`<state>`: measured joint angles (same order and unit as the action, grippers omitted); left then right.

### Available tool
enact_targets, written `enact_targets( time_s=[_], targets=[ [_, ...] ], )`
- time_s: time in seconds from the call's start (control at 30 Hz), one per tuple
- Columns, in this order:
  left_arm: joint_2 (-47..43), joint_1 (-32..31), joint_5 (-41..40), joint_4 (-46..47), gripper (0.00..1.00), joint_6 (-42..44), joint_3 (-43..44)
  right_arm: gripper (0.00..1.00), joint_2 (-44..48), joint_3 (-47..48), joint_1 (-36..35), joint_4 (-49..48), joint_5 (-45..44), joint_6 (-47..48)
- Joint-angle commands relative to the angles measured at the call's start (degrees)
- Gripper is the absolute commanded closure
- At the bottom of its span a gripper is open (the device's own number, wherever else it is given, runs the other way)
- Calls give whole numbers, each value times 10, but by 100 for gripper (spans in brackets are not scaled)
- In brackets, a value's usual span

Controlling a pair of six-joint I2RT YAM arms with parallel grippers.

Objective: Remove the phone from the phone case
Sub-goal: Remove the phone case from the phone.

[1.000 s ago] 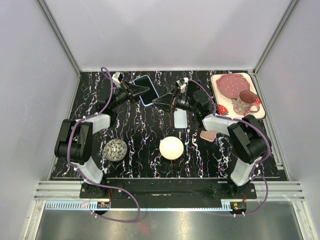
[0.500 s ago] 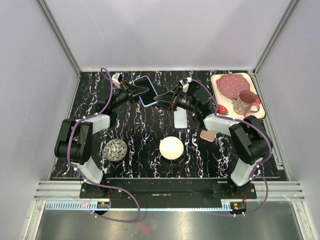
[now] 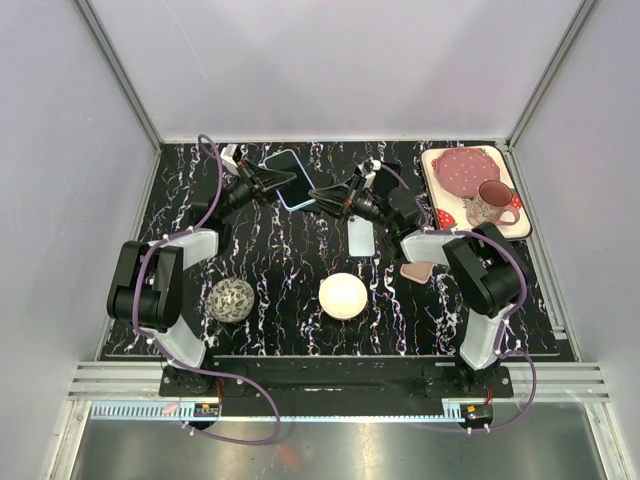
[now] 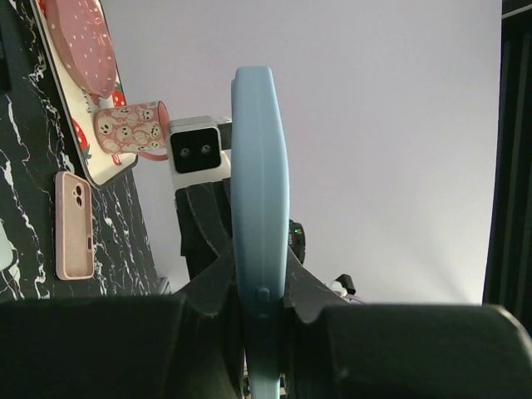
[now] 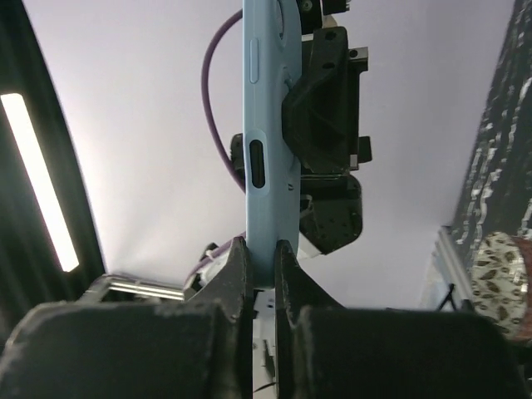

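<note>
Phone [image 3: 292, 170]: dark screen up, seated in the blue phone case [image 4: 259, 166], held off the table [image 3: 280, 260] at its far middle.
Left gripper [image 4: 259, 291]: pinching the case's left end (a finger on each face).
Right gripper [image 5: 259, 253]: clamped tight on the right end.
Table: pink case [image 3: 416, 270] near right, pale ball [image 3: 343, 296] near middle.

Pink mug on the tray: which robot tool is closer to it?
Right. The right tool grips the blue-cased phone on the side facing the mug; the left tool grips its far side.
</note>
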<state>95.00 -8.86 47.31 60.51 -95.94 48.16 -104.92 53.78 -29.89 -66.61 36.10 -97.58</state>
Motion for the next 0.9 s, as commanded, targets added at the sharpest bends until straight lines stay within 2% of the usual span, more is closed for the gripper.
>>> enact_targets(
  time_s=[0.0, 0.13, 0.33, 0.6, 0.87],
  targets=[
    [-61, 2, 22, 110, 100, -26, 40, 100, -37, 25, 4, -230, -44, -193],
    [-93, 2, 17, 102, 100, -29, 67, 100, -34, 61, 3, -231, -59, -239],
    [-110, -8, -21, 162, 100, -63, 68, 100, -47, 117, -15, -231, -108, -299],
    [-122, -23, -99, 267, 100, -89, 24, 100, -85, 180, -47, -231, -150, -325],
    [-125, -29, -123, 292, 100, -117, 46, 100, -98, 208, -52, -232, -179, -338]
  ],
)
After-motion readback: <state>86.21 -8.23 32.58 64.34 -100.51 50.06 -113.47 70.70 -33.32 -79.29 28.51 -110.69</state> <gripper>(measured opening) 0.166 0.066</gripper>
